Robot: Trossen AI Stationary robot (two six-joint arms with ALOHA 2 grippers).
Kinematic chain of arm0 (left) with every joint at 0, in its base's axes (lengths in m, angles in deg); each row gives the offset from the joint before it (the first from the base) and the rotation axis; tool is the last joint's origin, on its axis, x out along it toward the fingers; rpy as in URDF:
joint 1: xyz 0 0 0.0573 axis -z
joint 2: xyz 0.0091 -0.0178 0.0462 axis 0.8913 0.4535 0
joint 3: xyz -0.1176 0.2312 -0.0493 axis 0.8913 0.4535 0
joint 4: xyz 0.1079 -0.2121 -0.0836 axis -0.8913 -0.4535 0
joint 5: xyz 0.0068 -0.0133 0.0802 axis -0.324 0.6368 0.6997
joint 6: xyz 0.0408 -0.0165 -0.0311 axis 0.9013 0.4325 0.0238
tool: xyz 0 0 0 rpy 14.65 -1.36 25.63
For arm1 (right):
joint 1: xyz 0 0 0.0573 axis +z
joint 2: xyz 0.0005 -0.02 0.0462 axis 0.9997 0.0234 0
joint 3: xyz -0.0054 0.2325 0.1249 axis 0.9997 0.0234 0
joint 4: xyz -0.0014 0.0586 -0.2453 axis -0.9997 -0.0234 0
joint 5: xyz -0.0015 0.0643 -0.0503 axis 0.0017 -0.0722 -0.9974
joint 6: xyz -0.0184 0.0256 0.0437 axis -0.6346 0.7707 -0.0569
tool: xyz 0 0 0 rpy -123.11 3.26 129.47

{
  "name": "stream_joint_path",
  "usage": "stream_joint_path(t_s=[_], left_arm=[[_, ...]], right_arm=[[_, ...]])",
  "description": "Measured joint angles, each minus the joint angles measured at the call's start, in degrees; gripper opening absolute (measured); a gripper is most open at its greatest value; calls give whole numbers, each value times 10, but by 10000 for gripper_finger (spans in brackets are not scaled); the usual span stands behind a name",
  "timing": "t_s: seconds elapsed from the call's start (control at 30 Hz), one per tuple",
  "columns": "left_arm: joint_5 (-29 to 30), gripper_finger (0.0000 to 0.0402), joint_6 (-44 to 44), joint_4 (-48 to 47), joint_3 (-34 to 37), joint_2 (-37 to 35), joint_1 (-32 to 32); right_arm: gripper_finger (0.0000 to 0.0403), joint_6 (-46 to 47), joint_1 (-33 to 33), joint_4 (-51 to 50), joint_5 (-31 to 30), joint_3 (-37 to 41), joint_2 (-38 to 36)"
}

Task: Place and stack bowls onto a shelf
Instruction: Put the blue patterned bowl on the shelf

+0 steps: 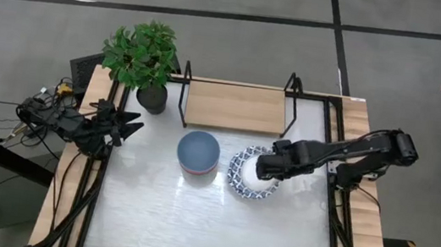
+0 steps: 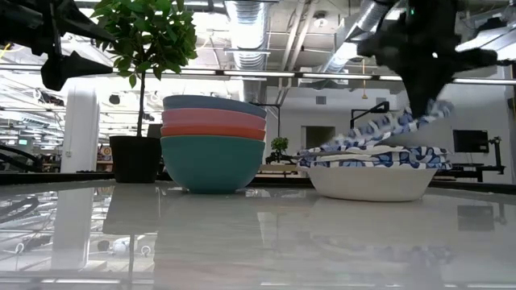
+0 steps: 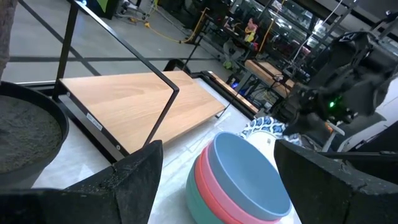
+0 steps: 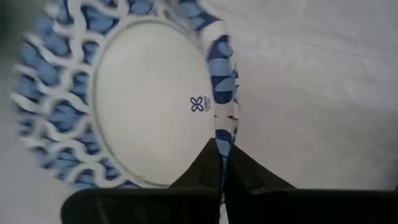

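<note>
Right gripper [image 4: 222,163] pinches patterned bowl [image 4: 134,93] rim — fingertips hidden.

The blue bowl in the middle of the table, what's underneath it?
The blue bowl tops a stack: a pink bowl under it, then an orange-red bowl, then a teal bowl on the table. Their insides are covered.

Both arms are dark, nearly black — jointed, angular housings. The left arm [image 1: 75,124] trails a tangle of cables with yellow connectors. The right arm [image 1: 354,150] carries a small green light — its gripper [image 4: 222,163] has tapered matte-black fingers [image 4: 205,168].
</note>
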Motion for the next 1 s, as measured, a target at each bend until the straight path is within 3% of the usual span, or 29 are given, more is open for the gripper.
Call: stream_joint_path(t_s=[0.37,0.5,0.6,0.8,1.0], left_arm=[[0,293,-7,-12,0,0,0],[1,293,-5,-12,0,0,0],[9,293,-4,-12,0,0,0],[20,293,-3,-13,0,0,0],[20,293,-5,-12,0,0,0]], right_arm=[[21,-22,-46,17,-123,-17,-129],[21,-61,-108,39,-175,-17,-177],[21,-133,-180,96,-178,-17,-199],[21,-296,-337,285,-62,-18,-197],[21,-346,-444,338,46,-17,-125]])
